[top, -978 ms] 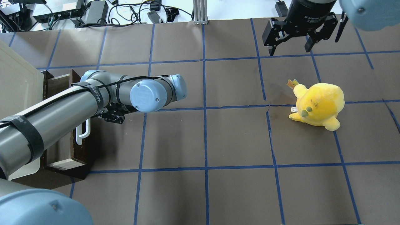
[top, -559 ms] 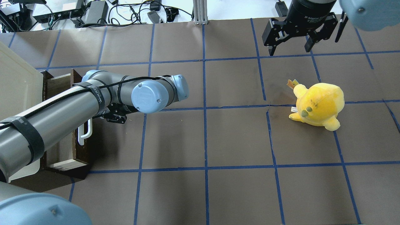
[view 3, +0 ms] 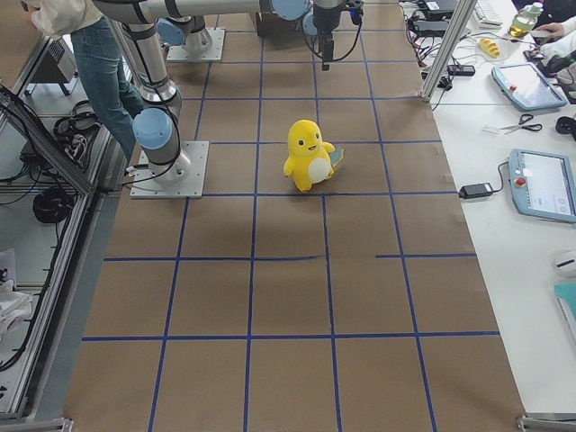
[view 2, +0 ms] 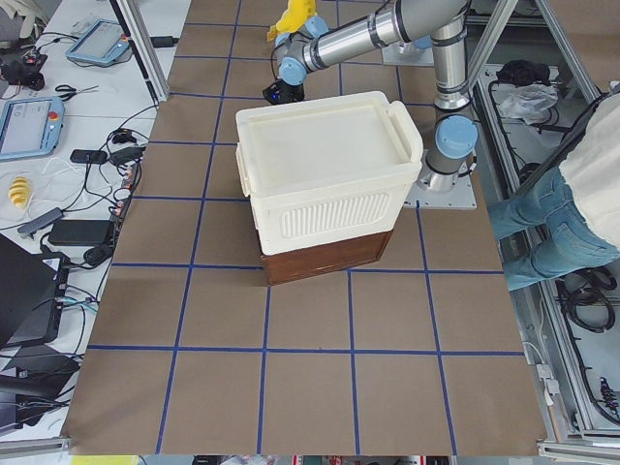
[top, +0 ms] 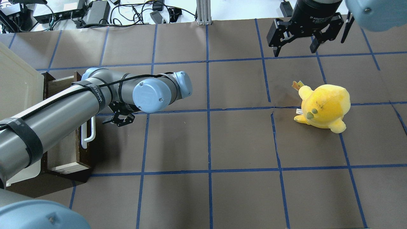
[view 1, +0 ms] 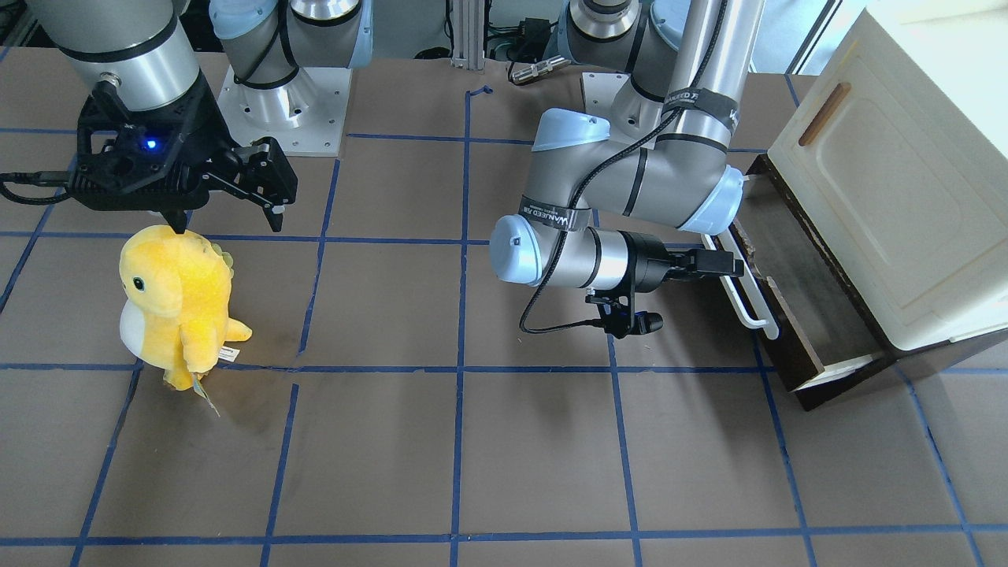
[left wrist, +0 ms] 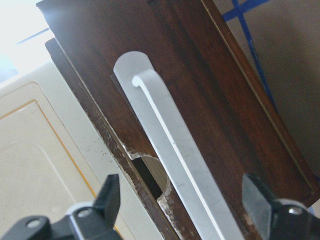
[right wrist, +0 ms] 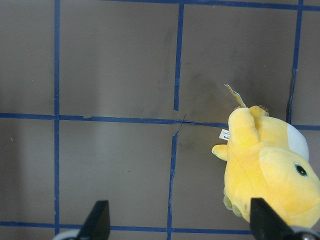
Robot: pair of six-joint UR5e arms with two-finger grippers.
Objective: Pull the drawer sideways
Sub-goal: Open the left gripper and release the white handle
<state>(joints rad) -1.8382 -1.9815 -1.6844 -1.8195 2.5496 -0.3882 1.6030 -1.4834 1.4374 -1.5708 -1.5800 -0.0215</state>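
Observation:
The dark-brown drawer [view 1: 787,303] stands partly pulled out from under the cream cabinet [view 1: 890,197]. It also shows in the overhead view [top: 63,149] and the left wrist view [left wrist: 215,90]. Its white bar handle [view 1: 750,305] [top: 88,135] [left wrist: 170,160] runs along the front. My left gripper [view 1: 728,264] [left wrist: 182,200] is open. Its fingers stand wide on either side of the handle's upper part without pinching it. My right gripper [top: 295,49] [view 1: 228,224] [right wrist: 180,220] is open and empty, high above the table's far right.
A yellow plush toy [top: 324,106] [view 1: 173,307] [right wrist: 270,170] stands on the brown paper below my right gripper. The cabinet [top: 16,82] fills the left table edge. Cables and power bricks [top: 95,12] lie beyond the far edge.
The drawer and its handle have slid a little farther out from the cabinet, along with my left wrist. The right arm has not moved.

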